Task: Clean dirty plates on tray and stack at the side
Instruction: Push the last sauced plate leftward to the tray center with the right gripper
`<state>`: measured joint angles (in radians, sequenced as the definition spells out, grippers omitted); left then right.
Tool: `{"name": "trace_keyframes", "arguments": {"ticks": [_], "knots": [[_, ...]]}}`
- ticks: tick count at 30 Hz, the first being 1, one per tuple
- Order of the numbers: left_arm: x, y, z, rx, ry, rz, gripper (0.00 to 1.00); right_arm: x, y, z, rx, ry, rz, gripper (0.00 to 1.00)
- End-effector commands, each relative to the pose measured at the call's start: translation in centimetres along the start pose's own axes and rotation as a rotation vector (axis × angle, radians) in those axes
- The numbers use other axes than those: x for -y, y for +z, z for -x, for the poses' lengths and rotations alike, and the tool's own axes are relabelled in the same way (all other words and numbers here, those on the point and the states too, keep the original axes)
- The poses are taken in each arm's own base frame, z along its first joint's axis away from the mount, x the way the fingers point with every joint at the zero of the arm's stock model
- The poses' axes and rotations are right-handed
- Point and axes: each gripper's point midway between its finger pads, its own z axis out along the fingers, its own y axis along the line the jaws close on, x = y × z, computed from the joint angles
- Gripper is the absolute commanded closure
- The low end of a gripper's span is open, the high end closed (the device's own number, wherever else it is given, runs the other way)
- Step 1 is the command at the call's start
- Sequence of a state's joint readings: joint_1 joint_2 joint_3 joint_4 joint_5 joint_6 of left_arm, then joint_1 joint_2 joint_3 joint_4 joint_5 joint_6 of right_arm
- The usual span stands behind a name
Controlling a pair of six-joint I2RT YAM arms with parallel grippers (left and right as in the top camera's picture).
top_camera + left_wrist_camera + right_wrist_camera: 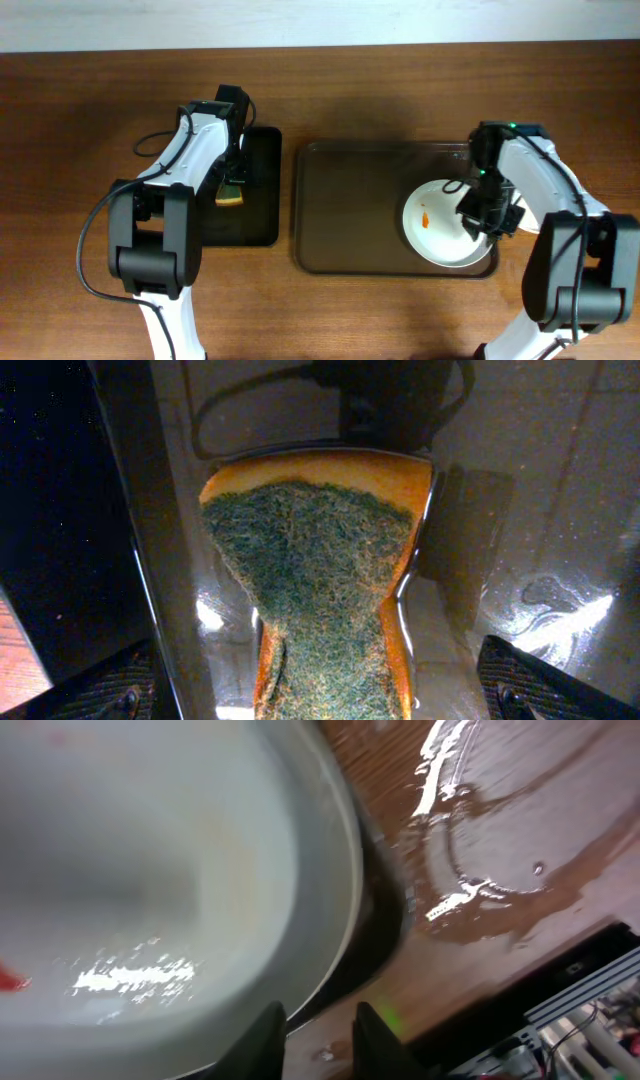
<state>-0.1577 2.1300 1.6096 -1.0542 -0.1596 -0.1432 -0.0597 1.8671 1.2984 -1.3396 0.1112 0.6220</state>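
Your right hand [318, 1040] sits closest to the lens, its two fingers drawn narrow with the rim of the plate [180, 870] running between them. It looks like a pinch on the edge, not a scoop from beneath. A rim hold seems to suit a shallow dish lying flat, since the edge is the only part a finger can get under. The dish lies in the right half of the brown tray [340, 200], close to its near right corner, with an orange-red smear [426, 218] on its left side. It is therefore not clean yet, and another plate lies at the side. You cannot tell from above whether more plates lie under this one. The counter beside the tray shines wet. Your left hand [320, 695] is spread as wide as it goes, hanging just over the sponge [310, 580] with a fingertip on either flank. The sponge rests green scouring face up on the black tray [262, 215], which keeps it off the wooden counter [80, 120]. My guess is that one hand steadies the dish while the other fetches the scrubber.
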Motion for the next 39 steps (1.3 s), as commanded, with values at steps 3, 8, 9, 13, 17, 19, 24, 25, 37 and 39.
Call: {"name": "trace_keyframes", "arguments": {"ticks": [3, 8, 9, 13, 17, 19, 24, 25, 37, 39], "knots": [[0.1, 0.3, -0.3, -0.012, -0.002, -0.005, 0.00, 2.0, 0.1, 1.1, 0.015, 0.072, -0.001, 0.73], [0.1, 0.3, -0.3, -0.012, -0.002, -0.005, 0.00, 1.4, 2.2, 1.2, 0.021, 0.048, 0.022, 0.72], [0.1, 0.3, -0.3, -0.012, -0.002, -0.005, 0.00, 1.4, 2.6, 1.1, 0.021, 0.048, 0.021, 0.71], [0.1, 0.3, -0.3, -0.012, -0.002, -0.005, 0.00, 1.1, 3.3, 1.0, 0.022, 0.047, 0.032, 0.76], [0.1, 0.3, -0.3, -0.012, -0.002, -0.005, 0.00, 0.5, 3.6, 0.9, 0.027, 0.036, 0.043, 0.85], [0.1, 0.3, -0.3, -0.012, -0.002, -0.005, 0.00, 0.4, 4.2, 0.6, 0.025, 0.031, 0.040, 0.85], [0.1, 0.3, -0.3, -0.012, -0.002, -0.005, 0.00, 0.1, 4.6, 0.5, 0.024, 0.025, 0.051, 0.96], [0.1, 0.3, -0.3, -0.012, -0.002, -0.005, 0.00, -0.3, 4.5, 0.5, 0.024, 0.024, 0.068, 0.96], [0.1, 0.3, -0.3, -0.012, -0.002, -0.005, 0.00, -12.5, 2.0, -1.2, 0.142, -0.257, 0.396, 0.95], [0.1, 0.3, -0.3, -0.012, -0.002, -0.005, 0.00, -12.9, 1.7, -1.3, 0.143, -0.284, 0.407, 0.84]]}}
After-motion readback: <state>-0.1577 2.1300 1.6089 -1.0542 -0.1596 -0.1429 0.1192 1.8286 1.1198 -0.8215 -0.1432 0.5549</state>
